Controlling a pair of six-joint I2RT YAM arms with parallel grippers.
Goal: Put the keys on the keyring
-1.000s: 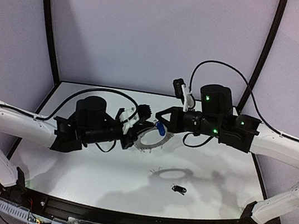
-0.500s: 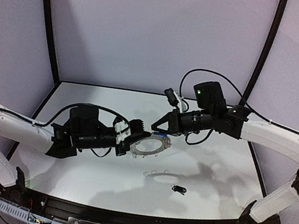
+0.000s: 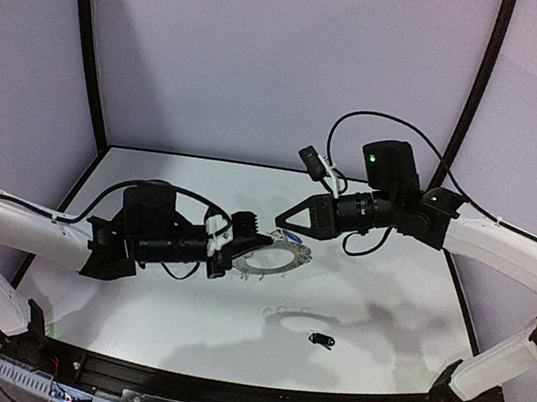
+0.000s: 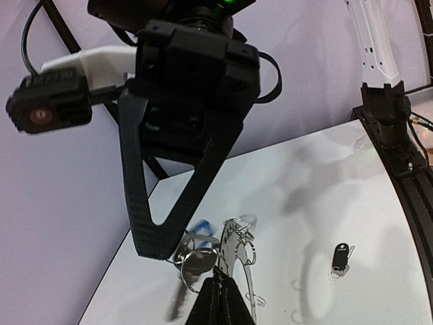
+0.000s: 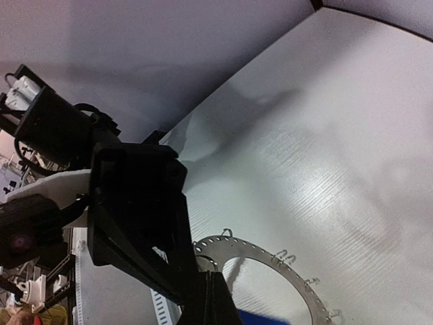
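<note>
My left gripper [image 3: 241,249] is shut on the near edge of the keyring [image 3: 277,260], a flat grey ring with small wire loops, and holds it above the table. From the left wrist the keyring [image 4: 235,254] shows edge-on above my closed fingers. My right gripper [image 3: 283,226] is shut on the blue key [image 4: 200,226], which is blurred and sits against the ring's far edge beside a round wire loop [image 4: 196,263]. In the right wrist view the keyring [image 5: 267,252] lies just past my fingertips, with the blue key [image 5: 270,318] at the bottom edge. The black key [image 3: 320,340] lies on the table.
The white table [image 3: 394,311] is bounded by black frame posts [image 3: 90,43] at the back corners and a black rail [image 3: 221,386] along the near edge. The black key [image 4: 342,256] lies to the right of the ring, close to that near rail.
My left arm has lowered the keyring a little toward the table. My right arm has swung round and risen, its tip staying at the ring's far edge with the blue key.
</note>
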